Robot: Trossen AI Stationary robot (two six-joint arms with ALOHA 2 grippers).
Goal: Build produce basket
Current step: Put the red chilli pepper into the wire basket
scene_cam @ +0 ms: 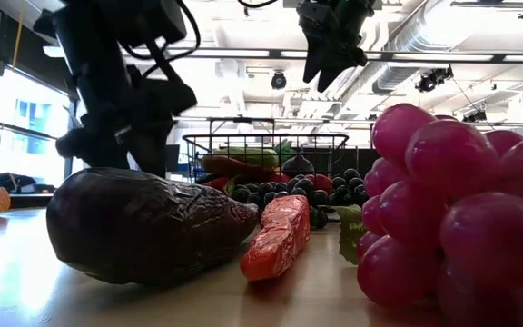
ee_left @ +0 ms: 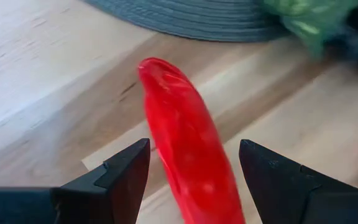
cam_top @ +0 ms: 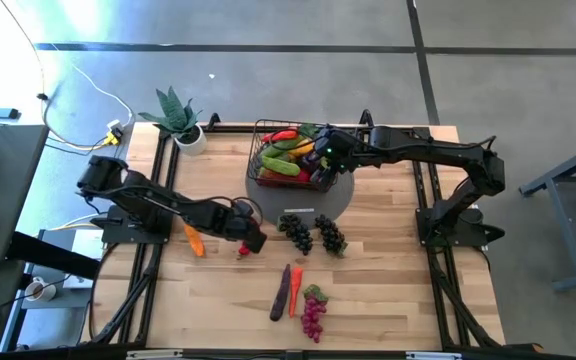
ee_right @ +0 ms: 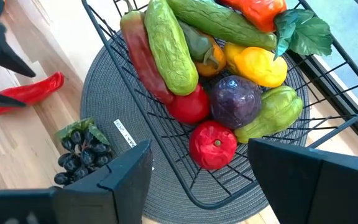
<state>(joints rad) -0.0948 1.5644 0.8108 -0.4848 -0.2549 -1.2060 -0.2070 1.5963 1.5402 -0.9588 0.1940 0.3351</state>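
red pepper (ee_left: 188, 155) | flat | long axis between open left end effector (ee_left: 194, 168) fingers

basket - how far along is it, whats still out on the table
Well along: the basket on the grey mat already holds cucumbers, apples, a lemon and peppers. In hand: the left gripper is open around a red pepper lying on the table, not yet lifted; the right gripper hangs open above the basket. Left out: black grapes, a carrot, an eggplant, another carrot and purple grapes.
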